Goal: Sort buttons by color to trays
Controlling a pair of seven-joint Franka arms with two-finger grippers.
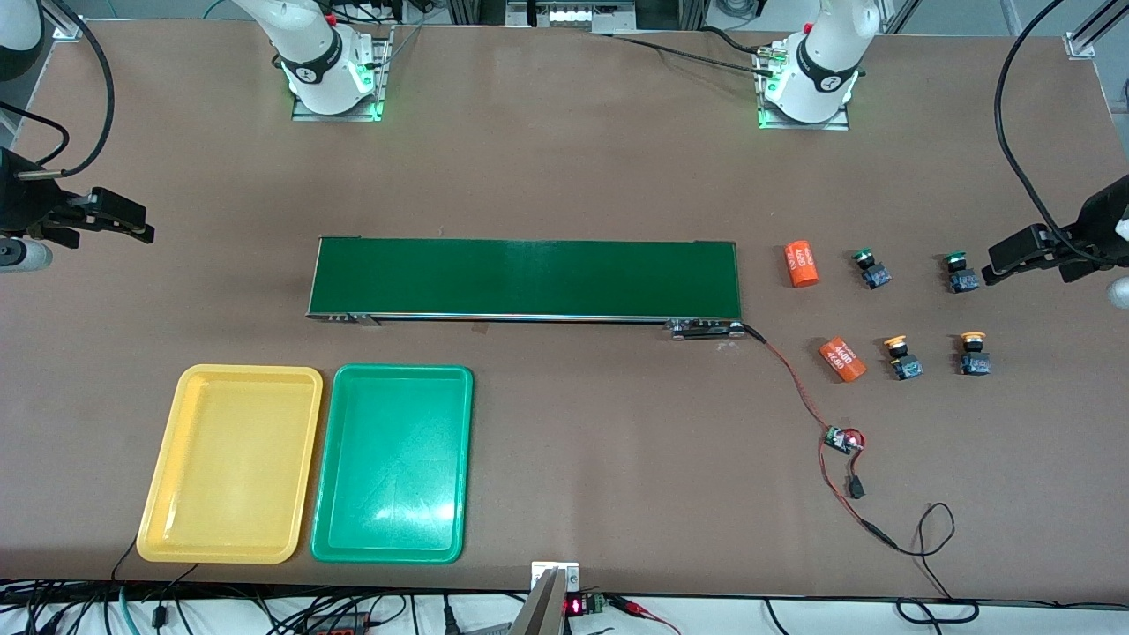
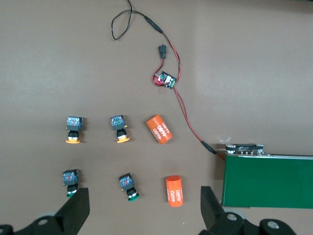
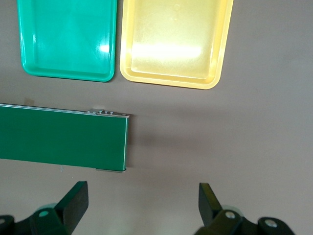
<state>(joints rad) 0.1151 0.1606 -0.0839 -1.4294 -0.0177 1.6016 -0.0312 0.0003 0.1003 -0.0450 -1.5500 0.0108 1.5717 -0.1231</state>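
Observation:
Two green-capped buttons (image 1: 871, 270) (image 1: 961, 274) and two yellow-capped buttons (image 1: 901, 357) (image 1: 974, 353) lie on the table toward the left arm's end; the yellow-capped pair is nearer the front camera. The left wrist view shows the green caps (image 2: 128, 186) (image 2: 71, 181) and the yellow caps (image 2: 119, 128) (image 2: 73, 129). My left gripper (image 1: 1005, 257) (image 2: 144, 203) hangs open and empty over that end, beside the green-capped pair. The yellow tray (image 1: 231, 463) (image 3: 168, 81) and green tray (image 1: 392, 463) (image 3: 68, 76) lie empty, side by side. My right gripper (image 1: 132, 220) (image 3: 142, 198) hangs open and empty over the right arm's end.
A long dark-green conveyor belt (image 1: 525, 278) (image 3: 63, 139) lies across the middle. Two orange cylinders (image 1: 801, 264) (image 1: 842, 359) lie between the belt and the buttons. A red-black cable with a small circuit board (image 1: 842, 438) trails from the belt's end toward the front edge.

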